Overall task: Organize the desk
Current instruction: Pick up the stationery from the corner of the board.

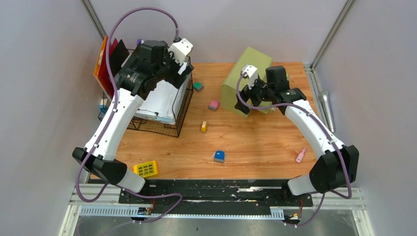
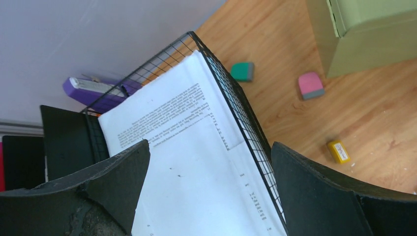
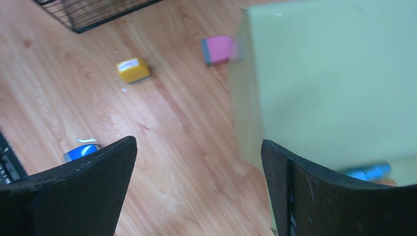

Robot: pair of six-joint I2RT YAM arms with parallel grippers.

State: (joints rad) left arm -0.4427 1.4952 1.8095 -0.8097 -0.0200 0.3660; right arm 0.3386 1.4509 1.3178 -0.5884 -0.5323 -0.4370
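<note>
The desk (image 1: pixel 260 140) filled the middle of the top view, running from its black rail at the bottom up to the back wall. Small pieces lay scattered across it: a teal block (image 1: pixel 198 86) and a pink block (image 1: pixel 213 104) in the upper middle, a yellow block (image 1: pixel 204 127) below them, a blue block (image 1: pixel 219 156) lower down, a yellow gridded piece (image 1: pixel 146 169) at lower left and a pink item (image 1: pixel 301 155) at lower right. A green cabinet (image 1: pixel 246 78) stood at upper right. A wire basket (image 1: pixel 169 123) holding papers (image 2: pixel 196 147) stood at upper left.

The left gripper (image 2: pixel 211 187) hung above the papers, its jaws spread and empty. The right gripper (image 3: pixel 196 187) hovered over bare wood just beside the cabinet's corner, likewise spread and holding nothing.

The work looked to be between picks, with the loose pieces not yet gathered. The right arm seemed best placed for the pink block. That pick would call for a descent clear of the cabinet wall, with the jaws straddling the block before pinching.
</note>
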